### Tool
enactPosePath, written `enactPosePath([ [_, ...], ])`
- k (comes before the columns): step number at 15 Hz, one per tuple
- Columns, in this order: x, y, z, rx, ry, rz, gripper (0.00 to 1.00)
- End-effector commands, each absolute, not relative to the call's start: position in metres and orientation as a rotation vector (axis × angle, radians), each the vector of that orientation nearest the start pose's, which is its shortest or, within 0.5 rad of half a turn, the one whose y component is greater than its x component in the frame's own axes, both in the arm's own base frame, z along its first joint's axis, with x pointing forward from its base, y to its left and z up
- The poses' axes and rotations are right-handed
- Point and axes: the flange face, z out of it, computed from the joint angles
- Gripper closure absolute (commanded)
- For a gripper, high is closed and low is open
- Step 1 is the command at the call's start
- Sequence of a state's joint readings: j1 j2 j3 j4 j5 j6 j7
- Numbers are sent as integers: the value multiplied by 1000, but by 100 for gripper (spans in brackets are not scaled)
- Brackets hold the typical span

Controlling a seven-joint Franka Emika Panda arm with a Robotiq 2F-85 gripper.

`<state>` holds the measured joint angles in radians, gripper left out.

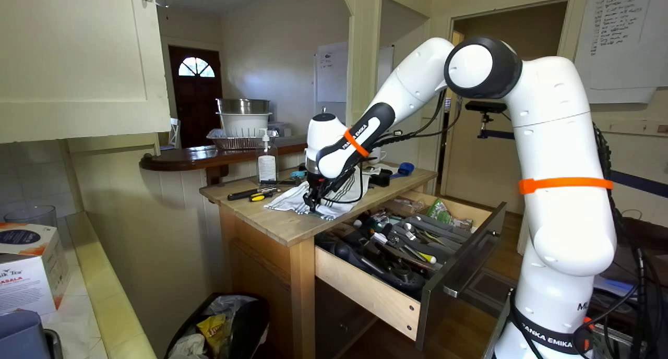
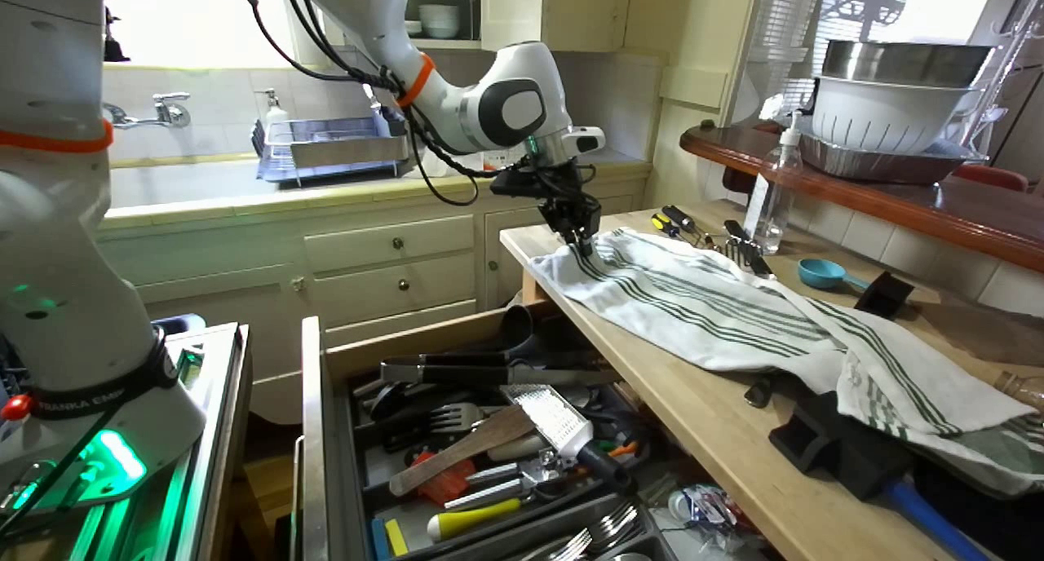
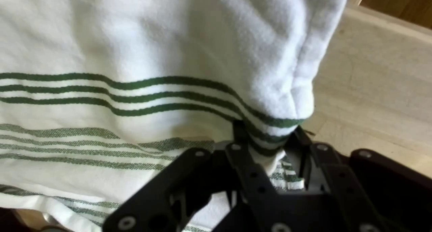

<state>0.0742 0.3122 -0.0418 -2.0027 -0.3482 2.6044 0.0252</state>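
A white towel with green stripes [image 2: 701, 300] lies spread and wrinkled along the wooden countertop [image 2: 644, 386]. It also shows in an exterior view [image 1: 293, 199] and fills much of the wrist view [image 3: 152, 56]. My gripper [image 2: 582, 247] points down at the towel's end, near the countertop corner; it shows in an exterior view [image 1: 312, 205] too. In the wrist view the black fingers [image 3: 270, 132] are closing on a bunched fold of the towel, which bulges up between the fingertips. A striped towel corner shows between the fingers. The fingertips are partly hidden by the cloth.
An open drawer [image 1: 365, 291] full of utensils juts out below the countertop. Yellow-black screwdrivers [image 2: 665, 223], a pump bottle [image 2: 775, 198], a teal measuring cup [image 2: 820, 273] and a black object with a blue handle [image 2: 848, 443] lie around the towel. A raised wooden ledge [image 2: 913, 210] runs behind.
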Motion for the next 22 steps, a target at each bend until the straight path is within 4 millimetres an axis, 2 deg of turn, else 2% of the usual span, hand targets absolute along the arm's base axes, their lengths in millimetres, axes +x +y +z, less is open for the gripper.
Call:
enactPosePath([
  [1, 618, 22, 331, -3290, -502, -508, 71],
  [2, 617, 21, 332, -3289, -500, -511, 77],
  [3, 615, 19, 333, -3288, -493, -514, 78],
  [5, 608, 11, 335, -3290, -462, -522, 96],
  [6, 603, 7, 337, -3289, -446, -526, 95],
  [7, 597, 2, 340, -3287, -423, -541, 100],
  [11, 562, -27, 357, -3276, -290, -608, 98],
  [15, 527, -75, 372, -3204, 19, -731, 98],
  [18, 503, -111, 375, -3164, 285, -734, 98],
  [22, 484, -145, 363, -3099, 605, -623, 98],
])
